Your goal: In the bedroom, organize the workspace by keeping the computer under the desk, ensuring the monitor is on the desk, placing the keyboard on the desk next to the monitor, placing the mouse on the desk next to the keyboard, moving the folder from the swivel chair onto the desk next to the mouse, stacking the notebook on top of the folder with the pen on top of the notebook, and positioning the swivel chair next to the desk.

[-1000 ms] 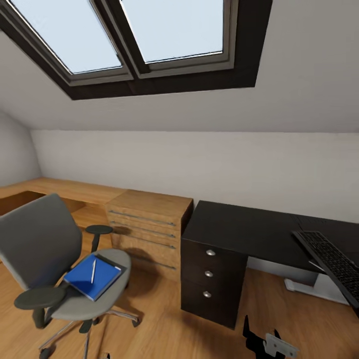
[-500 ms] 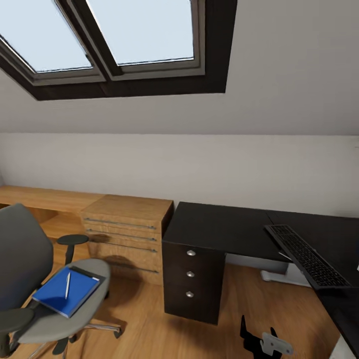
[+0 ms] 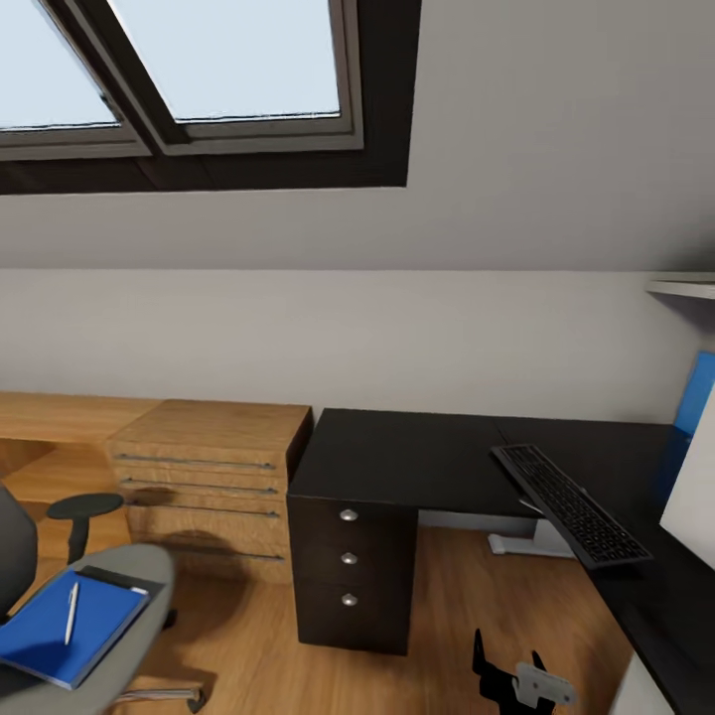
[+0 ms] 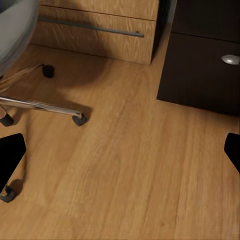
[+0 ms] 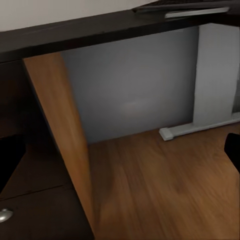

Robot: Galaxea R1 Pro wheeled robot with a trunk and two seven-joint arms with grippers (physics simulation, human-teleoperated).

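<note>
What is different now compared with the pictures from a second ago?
Only the robot's view moved: it swung to its right, so everything slid left in the picture. The swivel chair with the folder and pen is now at the left edge. The keyboard lies on the desk as before. Nothing was grasped.

A skylight (image 3: 199,79) is occupying the sloped ceiling. A light-wood drawer chest (image 3: 204,477) is standing on the wood floor (image 4: 130,165), adjoining a light-wood shelf (image 3: 50,417).
</note>
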